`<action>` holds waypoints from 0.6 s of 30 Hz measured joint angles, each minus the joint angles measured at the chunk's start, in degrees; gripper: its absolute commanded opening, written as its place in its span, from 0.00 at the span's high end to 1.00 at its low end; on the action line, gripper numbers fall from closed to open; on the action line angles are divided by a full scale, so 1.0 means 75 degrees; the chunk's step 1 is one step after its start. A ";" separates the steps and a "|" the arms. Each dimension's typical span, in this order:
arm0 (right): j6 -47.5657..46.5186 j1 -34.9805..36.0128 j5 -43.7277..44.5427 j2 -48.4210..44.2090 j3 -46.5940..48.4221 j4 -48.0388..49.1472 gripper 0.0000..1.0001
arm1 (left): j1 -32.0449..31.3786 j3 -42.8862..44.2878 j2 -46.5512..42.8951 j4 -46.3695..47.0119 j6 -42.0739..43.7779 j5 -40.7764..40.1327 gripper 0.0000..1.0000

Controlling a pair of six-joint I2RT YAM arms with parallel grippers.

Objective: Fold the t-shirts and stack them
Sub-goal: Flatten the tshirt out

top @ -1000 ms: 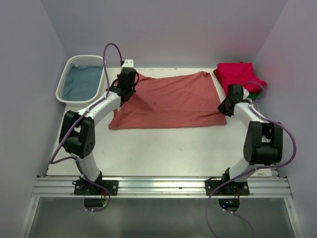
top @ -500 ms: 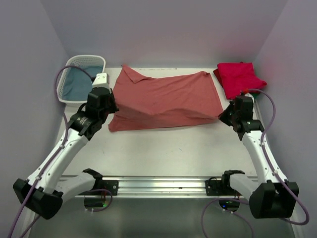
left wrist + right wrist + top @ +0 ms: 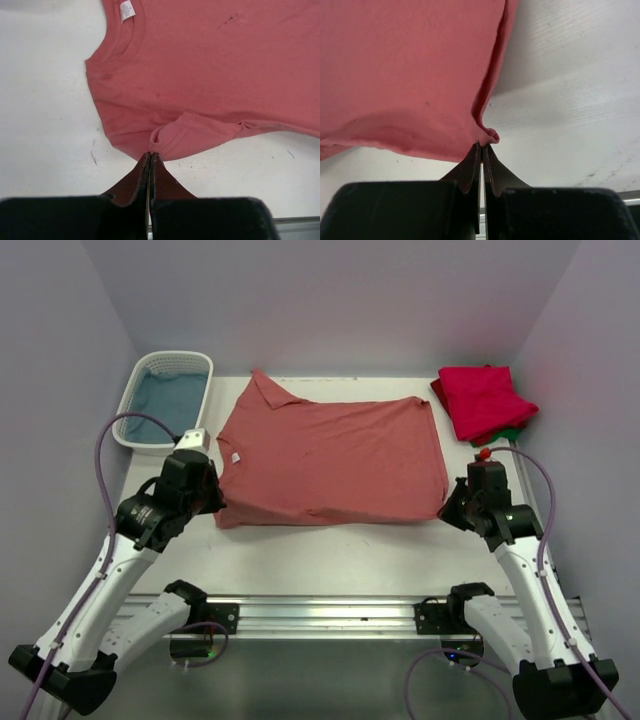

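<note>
The large salmon-red t-shirt (image 3: 330,460) lies spread across the middle of the table, collar to the left. My left gripper (image 3: 212,508) is shut on its near-left sleeve edge (image 3: 165,142), jaws pressed together on the cloth. My right gripper (image 3: 447,510) is shut on its near-right hem corner (image 3: 487,136). A folded crimson-pink t-shirt (image 3: 484,400) lies at the far right with a green t-shirt (image 3: 514,434) peeking out beneath it.
A white lattice basket (image 3: 165,400) holding blue cloth stands at the far left. Purple walls close in the table on three sides. The metal rail (image 3: 330,615) runs along the near edge.
Both arms have pulled back toward the near edge with the salmon-red shirt's edge, drawing the folded-over layer open so the shirt now lies spread with its near edge held up off the table.
</note>
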 measured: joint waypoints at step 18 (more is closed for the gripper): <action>0.0128 0.0000 0.0020 -0.0950 0.0204 -0.1932 1.00 | 0.0000 0.0927 -0.0685 -0.1973 -0.0635 0.0405 1.00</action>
